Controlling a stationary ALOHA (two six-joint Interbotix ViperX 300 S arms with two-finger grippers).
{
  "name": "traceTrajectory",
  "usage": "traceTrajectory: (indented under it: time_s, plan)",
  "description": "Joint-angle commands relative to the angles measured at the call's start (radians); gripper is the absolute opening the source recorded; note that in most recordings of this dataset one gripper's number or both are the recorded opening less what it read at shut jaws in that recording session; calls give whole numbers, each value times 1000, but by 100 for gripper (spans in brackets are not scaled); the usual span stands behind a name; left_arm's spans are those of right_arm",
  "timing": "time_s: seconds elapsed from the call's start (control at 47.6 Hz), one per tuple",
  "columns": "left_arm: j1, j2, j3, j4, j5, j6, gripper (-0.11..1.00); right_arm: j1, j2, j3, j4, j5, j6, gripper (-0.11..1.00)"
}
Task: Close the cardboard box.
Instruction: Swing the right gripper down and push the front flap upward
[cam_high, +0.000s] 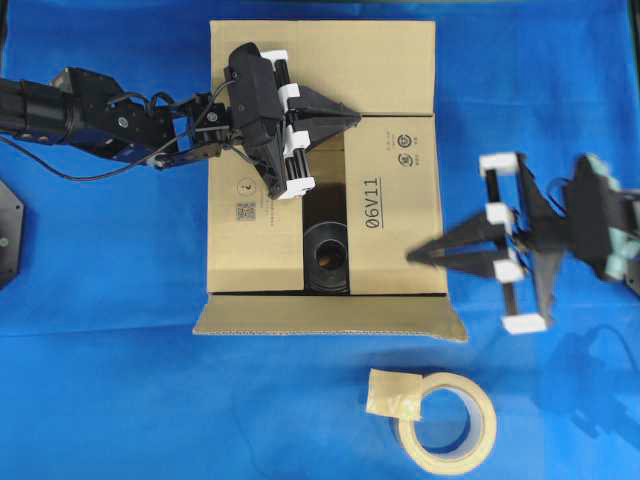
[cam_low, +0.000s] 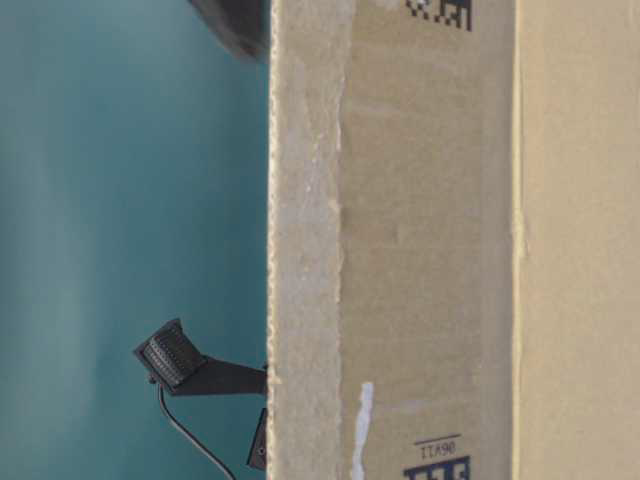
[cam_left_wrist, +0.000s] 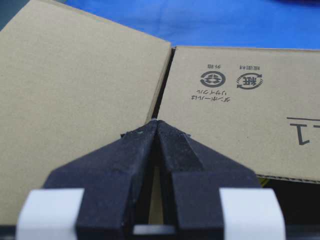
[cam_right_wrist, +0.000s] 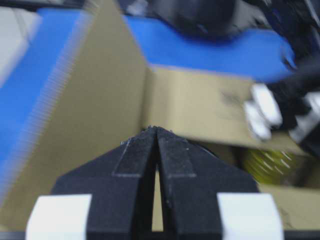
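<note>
box: centre frame, I see a gap over the middle
left claw: clenched, empty, on top flaps
right claw: clenched, empty, right edge
risk: I push unevenly, flap springs up

Left gripper, jaws together, over the cardboard box flaps.

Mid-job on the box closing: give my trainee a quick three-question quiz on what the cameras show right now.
1. True or false: the cardboard box is fully closed.
2. Which gripper sits over the box top: A) left gripper, B) right gripper, C) neither?
3. What lies on the blue cloth below the box in the overhead view?

Key:
1. False. A gap between the flaps still shows a dark round object inside.
2. A. Its jaws are shut; the right one is at the box's right edge, jaws also shut.
3. The tape roll.
</note>
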Motion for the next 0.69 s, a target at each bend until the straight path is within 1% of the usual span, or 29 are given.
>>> traceTrajectory:
  time_s: [0.0,0.126,0.252,0.378,0.504,0.672]
  plan:
    - [3,-14,-3,3,0,-2,0,64,-28,-21,-6,-5,-5,0]
    - [3,-12,-2,2,0,-2,0,160,-8,-25,-28,-23,-14,0]
    - [3,-12,-3,3,0,-2,0,209,38,-34,-41,-34,-20,0]
    - [3,-14,-2,3,-2,-2,0,212,95,-40,-40,-38,-20,0]
    - [3,-12,-3,2,0,-3,0,204,112,-43,-40,-38,-23,0]
    - [3,-14,-3,3,-2,-3,0,146,94,-32,-32,-26,-23,0]
